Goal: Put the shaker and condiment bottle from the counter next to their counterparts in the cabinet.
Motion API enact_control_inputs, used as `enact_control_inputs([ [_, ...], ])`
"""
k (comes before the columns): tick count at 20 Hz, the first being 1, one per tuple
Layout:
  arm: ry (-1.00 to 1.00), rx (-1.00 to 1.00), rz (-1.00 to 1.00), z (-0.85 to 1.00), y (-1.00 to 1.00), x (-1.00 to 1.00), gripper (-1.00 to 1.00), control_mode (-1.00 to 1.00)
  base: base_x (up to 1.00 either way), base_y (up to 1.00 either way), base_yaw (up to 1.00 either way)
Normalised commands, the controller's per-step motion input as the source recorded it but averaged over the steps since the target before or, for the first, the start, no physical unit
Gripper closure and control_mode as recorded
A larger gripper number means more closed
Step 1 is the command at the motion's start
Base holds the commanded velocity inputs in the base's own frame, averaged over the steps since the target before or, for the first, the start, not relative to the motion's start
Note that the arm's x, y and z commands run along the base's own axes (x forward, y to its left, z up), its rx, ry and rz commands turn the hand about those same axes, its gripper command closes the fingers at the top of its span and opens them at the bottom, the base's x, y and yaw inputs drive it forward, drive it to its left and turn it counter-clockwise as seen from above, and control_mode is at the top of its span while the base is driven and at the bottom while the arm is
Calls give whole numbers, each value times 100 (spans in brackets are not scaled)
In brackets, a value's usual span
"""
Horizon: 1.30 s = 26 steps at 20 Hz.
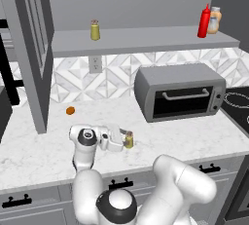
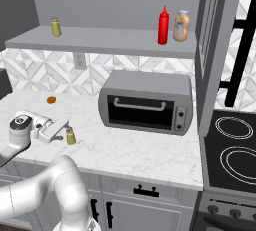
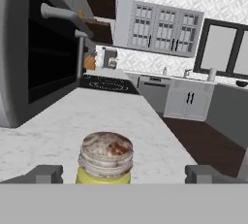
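Desk: the white, grey-veined marble desk [image 1: 44, 146] runs left to right over grey drawers with black handles [image 1: 121, 184].
Landmark: a grey toaster oven [image 1: 180, 91] stands on the desk against the patterned tile wall [image 1: 116, 73].
Stove: a black cooktop [image 2: 235, 150] lies just right of the toaster oven.
Cabinet: the grey cabinet shelf [image 1: 146, 41] hangs above the toaster oven, and its tall panelled door [image 1: 29, 48] stands open well to the oven's left.
On the shelf, left: an olive-yellow counterpart shaker [image 1: 95, 30] stands upright, above and left of the toaster oven.
On the shelf, right: the red condiment bottle [image 1: 204, 21] stands upright above the oven's right end, just beside the squat orange-tan bottle [image 1: 214, 20].
Desk shaker: the shaker [image 1: 129, 140] stands upright on the desk, in front of the toaster oven and to its left, near the desk's front edge.
Orange ball: a small orange ball [image 1: 71, 110] lies on the desk left of the toaster oven, near the wall.
Arm: the white arm reaches low over the front of the desk, with the wrist turned level so the hand points sideways toward the toaster oven.
Claw: the claw [image 1: 125, 140] is spread wide, one finger on each side of the shaker, with clear gaps and no contact seen in the hand view.
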Motion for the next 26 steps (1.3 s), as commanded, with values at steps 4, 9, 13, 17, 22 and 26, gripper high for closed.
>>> enact_control_inputs([
  [4,0,0,0,0,-8,0,-100,-100,0,0,0],
  [9,0,0,0,0,0,14,-100,-100,0,0,0],
  [13,0,0,0,0,0,20,-100,-100,0,0,0],
  [17,0,0,0,0,-3,9,-100,-100,0,0,0],
  [22,0,0,0,0,0,0,100,-100,0,0,0],
  [26,3,0,0,-1,0,-6,100,-100,0,0,0],
])
